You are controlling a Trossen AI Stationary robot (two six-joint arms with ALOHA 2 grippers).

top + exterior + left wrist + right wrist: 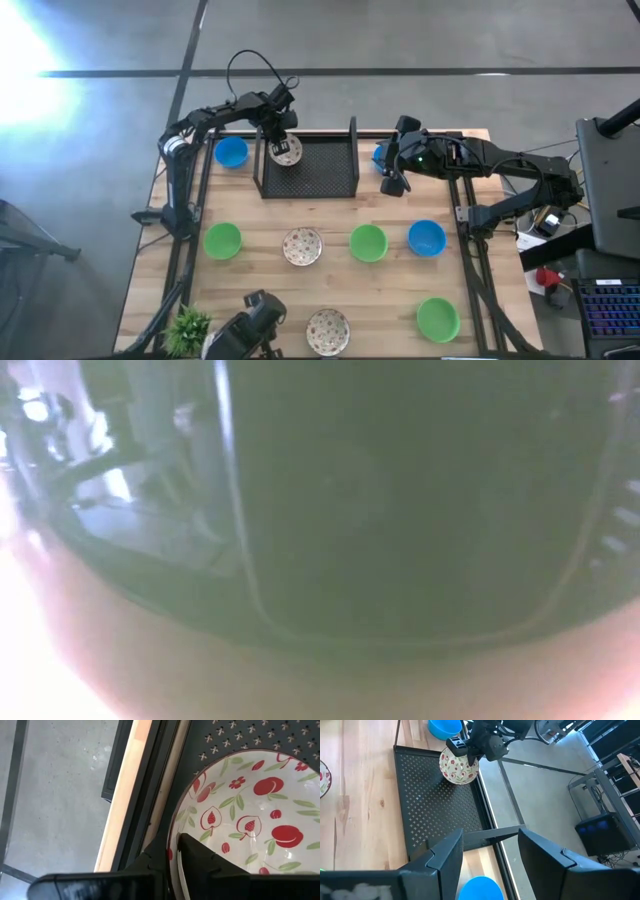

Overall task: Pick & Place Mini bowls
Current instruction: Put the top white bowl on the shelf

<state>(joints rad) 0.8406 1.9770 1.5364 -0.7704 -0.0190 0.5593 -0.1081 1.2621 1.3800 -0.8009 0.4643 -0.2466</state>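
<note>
Our left gripper [280, 140] pinches the patterned bowl's [287, 152] rim inside the mesh tray [330, 175]; right gripper [392, 172] gapes beside it.

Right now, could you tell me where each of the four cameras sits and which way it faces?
High view: above the table, looking straight down; shows both arms, the black mesh tray and scattered bowls.
Low view: table height; blocked by something dark and close.
Left wrist view: on the left arm, looking past its fingers at the red-patterned bowl in the tray.
Right wrist view: on the right arm, looking past the open right gripper across the tray.
Shared: the right wrist and high views both show the left gripper at that bowl.
</note>
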